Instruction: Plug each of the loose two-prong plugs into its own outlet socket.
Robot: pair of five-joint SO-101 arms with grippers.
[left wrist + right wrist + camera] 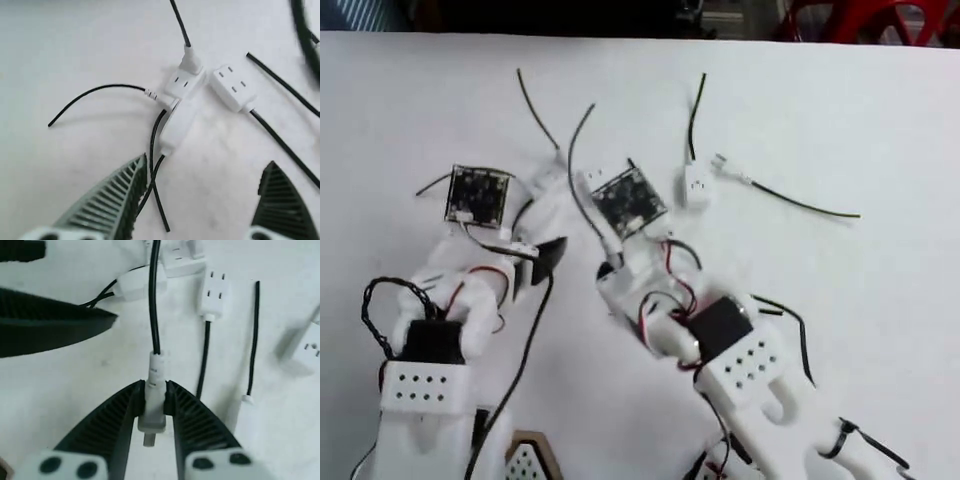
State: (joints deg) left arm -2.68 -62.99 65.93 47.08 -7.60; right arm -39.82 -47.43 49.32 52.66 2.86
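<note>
While in right gripper [155, 387], white plug [151, 421]

Cords [154, 300] and outlet sockets [696, 186] crowd the middle; the table's [900, 120] far right offers passing room

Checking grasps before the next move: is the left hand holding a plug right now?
No, the left hand is open, its fingers spread with nothing clamped between them.

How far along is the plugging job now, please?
Done: I see a plug seated in an outlet socket. In hand: the right gripper is shut on one two-prong plug. Remaining: insert it, then handle another loose plug; the left gripper is open.
</note>
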